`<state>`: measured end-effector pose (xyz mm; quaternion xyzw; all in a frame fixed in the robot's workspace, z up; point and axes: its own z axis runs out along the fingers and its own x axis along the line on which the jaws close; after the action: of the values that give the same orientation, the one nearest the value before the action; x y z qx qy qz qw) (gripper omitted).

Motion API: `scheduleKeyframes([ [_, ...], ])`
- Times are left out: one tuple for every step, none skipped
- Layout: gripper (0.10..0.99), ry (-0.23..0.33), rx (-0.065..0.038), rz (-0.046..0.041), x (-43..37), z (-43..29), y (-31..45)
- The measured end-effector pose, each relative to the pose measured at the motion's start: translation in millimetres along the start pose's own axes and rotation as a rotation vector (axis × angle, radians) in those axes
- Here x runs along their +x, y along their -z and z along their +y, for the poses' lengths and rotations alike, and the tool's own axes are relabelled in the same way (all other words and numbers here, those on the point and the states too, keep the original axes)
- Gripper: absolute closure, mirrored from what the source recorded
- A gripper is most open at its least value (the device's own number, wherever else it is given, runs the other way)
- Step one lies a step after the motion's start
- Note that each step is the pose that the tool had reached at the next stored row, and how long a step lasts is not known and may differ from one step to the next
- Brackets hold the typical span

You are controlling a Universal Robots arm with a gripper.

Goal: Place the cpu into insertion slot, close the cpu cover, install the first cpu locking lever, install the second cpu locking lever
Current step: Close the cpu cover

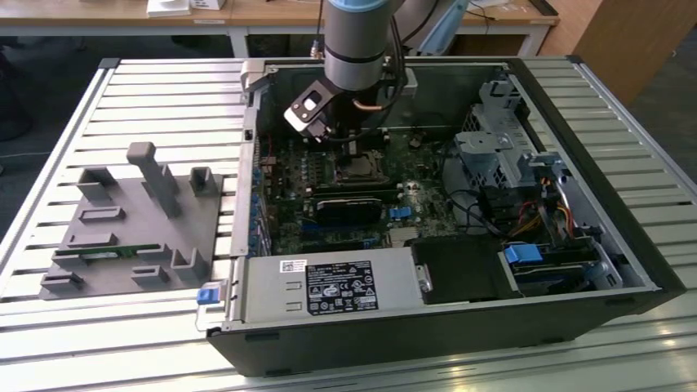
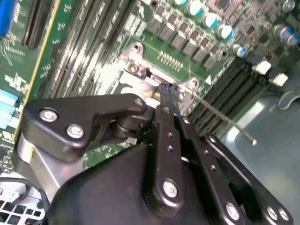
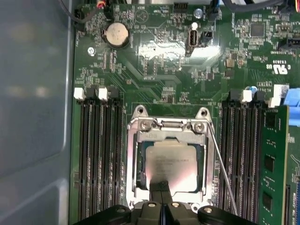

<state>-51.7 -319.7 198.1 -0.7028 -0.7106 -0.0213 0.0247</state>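
At the tip of the jaws: the step in hand is looking like closing the cpu cover (image 3: pixel 135 161). To do it well, the gripper (image 3: pixel 161 185) should be pushing straight down and gently. It should be keeping to the metal frame and off the chip, so nothing is bending or scratching.
Jaws: they are sitting shut tight together and holding nothing. The tip seems to be touching the cover's edge right at the insertion slot (image 1: pixel 357 169), but I cannot tell if it is pressing.
Cpu: the cpu (image 3: pixel 171 159) is lying flat inside the insertion slot. Its dull silver top is showing through the cover's window.
Cover: it is lying flat around the cpu, on top of the insertion slot, and is looking closed.
Locking lever: a thin wire lever (image 3: pixel 222 168) is running along one side of the insertion slot. In the second wrist view it is sticking up and away from the slot, so it is looking not yet hooked.
Memory slots: long black memory slots (image 3: pixel 98 159) are lying on both sides of the insertion slot.
Computer case: the computer case (image 1: pixel 610 163) is lying open around the insertion slot.
Power box: the big silver-grey power box (image 1: pixel 326 286) is sitting well apart from the insertion slot.
Grey tray: the grey tray (image 1: pixel 130 229) is sitting outside the case, well apart from the insertion slot, on the exterior view's left.
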Motion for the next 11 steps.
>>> scheduleKeyframes([
  [0.965, 0.0, 0.0, 0.0012, 0.4, 1.7, -0.1],
  [0.965, 0.0, 0.0, 0.0017, 0.5, 2.6, 0.1],
  [0.965, 0.0, 0.0, 0.0023, 0.6, 3.0, 0.2],
  [0.965, 0.0, 0.0, 0.0026, 0.7, 3.1, 0.6],
  [0.965, 0.0, 0.0, 0.0029, 0.9, 3.1, 1.1],
  [0.965, 0.0, -0.001, 0.0043, 1.5, 3.4, 1.2],
  [0.965, 0.0, -0.001, 0.005, 1.8, 3.5, 1.8],
  [0.965, 0.0, -0.002, 0.0052, 2.1, 3.7, 2.6],
  [0.965, 0.0, -0.001, 0.0045, 2.1, 3.5, 3.9],
  [0.965, 0.0, -0.001, 0.004, 2.1, 3.4, 5.3],
  [0.965, 0.0, -0.001, 0.0042, 2.2, 3.4, 6.4],
])
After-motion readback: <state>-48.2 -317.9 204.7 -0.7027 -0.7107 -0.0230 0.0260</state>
